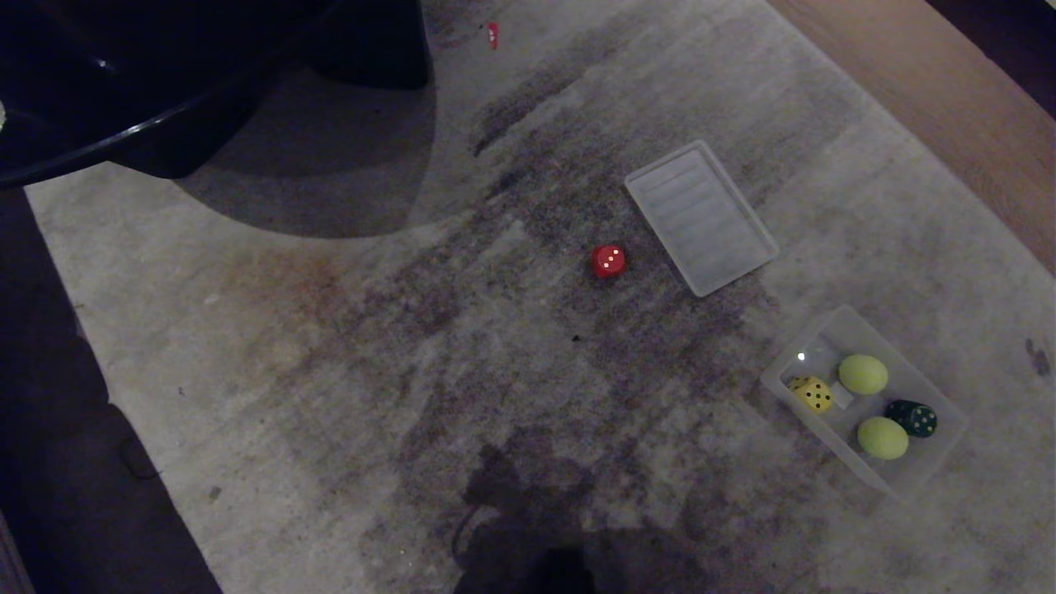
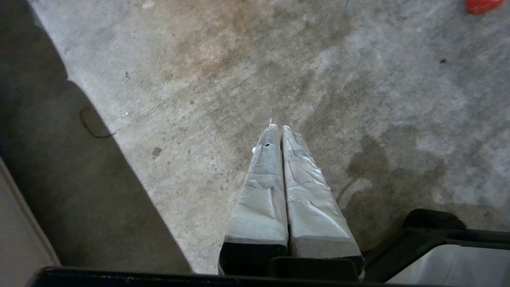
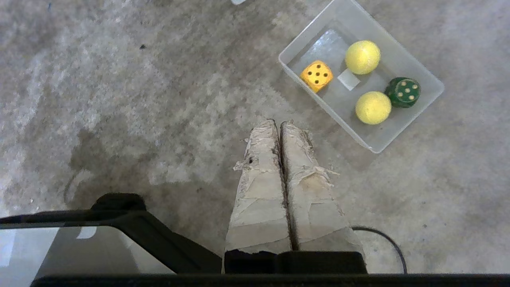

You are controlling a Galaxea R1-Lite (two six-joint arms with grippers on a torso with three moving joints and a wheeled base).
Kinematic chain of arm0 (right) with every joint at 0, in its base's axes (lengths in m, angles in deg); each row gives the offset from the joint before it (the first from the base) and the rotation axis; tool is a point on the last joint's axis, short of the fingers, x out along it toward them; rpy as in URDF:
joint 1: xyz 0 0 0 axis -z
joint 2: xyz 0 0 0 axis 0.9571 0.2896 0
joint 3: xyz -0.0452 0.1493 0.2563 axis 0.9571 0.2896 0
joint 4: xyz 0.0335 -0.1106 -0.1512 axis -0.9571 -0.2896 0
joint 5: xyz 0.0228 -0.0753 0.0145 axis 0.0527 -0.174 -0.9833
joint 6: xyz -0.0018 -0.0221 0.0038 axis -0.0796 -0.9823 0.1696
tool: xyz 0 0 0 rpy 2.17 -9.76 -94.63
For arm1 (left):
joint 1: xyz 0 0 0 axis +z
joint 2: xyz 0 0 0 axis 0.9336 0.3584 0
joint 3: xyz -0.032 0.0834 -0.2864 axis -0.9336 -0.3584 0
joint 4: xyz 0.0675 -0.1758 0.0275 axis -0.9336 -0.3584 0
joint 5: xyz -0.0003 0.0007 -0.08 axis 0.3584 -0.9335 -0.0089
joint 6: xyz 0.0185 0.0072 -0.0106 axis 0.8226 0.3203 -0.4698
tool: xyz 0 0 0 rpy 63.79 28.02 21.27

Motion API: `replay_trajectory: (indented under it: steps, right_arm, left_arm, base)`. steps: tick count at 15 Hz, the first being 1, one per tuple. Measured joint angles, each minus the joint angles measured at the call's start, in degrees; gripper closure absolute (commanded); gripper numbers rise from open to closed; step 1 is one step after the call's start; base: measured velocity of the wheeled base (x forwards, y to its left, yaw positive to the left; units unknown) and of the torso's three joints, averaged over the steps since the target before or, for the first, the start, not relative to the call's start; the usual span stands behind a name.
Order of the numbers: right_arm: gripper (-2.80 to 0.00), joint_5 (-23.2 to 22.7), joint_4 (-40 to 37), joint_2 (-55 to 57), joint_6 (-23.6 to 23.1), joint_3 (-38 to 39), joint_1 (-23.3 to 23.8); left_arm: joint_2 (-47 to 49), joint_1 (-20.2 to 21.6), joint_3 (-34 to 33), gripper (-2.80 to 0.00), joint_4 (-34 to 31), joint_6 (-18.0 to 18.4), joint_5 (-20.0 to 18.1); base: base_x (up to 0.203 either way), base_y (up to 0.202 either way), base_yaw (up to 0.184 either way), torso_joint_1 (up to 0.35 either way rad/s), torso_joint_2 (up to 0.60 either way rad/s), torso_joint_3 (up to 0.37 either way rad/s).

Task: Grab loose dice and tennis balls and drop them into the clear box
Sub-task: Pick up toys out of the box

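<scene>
One die is lying loose: the red die (image 1: pixel 609 261), sitting on the stained carpet (image 1: pixel 346 396) near the middle of the head view, well apart from the clear box (image 1: pixel 942 460), which is resting on the carpet at the robot's right. The box is already holding two tennis balls (image 1: pixel 863 374), a yellow die (image 1: pixel 813 394) and a dark green die (image 1: pixel 912 418). The flat ribbed lid (image 1: pixel 701 216) is lying just beside the red die, between it and the far right of the carpet, not touching it.

Neither arm is showing in the head view. The left claw (image 2: pixel 277 128) is hanging over bare carpet with its taped fingers pressed together and nothing between them; a sliver of red is peeking in at the far corner of its wrist view, probably the die. The right claw (image 3: pixel 277 122) is likewise pinched closed and empty, hovering near the box.

The die is lying forward of both claws, roughly on the robot's midline, slightly toward its right. The right claw is probably the better choice, since the box sits on its side. As a rounded cube the die has no long axis, so any flat pair of faces should serve.
</scene>
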Motion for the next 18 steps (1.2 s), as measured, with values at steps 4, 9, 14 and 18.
replay_trajectory:
  steps: [4,9,14,18]
  right_arm:
    - [0.00,-0.01,-0.01,0.00,-0.01,0.00,0.00]
    - [0.00,0.03,-0.03,0.00,0.00,0.00,-0.02]
    - [0.00,-0.01,0.04,0.05,0.00,0.00,0.02]
    - [0.00,0.02,0.02,0.05,-0.01,0.00,0.00]
  left_arm:
    - [0.00,-0.05,0.00,0.00,-0.02,0.11,0.00]
    - [0.00,-0.05,0.00,0.00,-0.04,-0.20,0.12]
    - [0.00,-0.05,0.00,0.00,-0.02,-0.26,0.12]
    - [0.00,-0.05,0.00,0.00,-0.02,-0.22,0.15]
  base:
    - [0.000,0.000,0.000,0.000,0.00,0.000]
    - [0.024,0.000,0.000,0.000,0.00,0.001]
    - [0.186,0.000,0.000,0.003,0.01,0.002]
    - [0.185,0.000,-0.001,0.003,0.00,0.001]
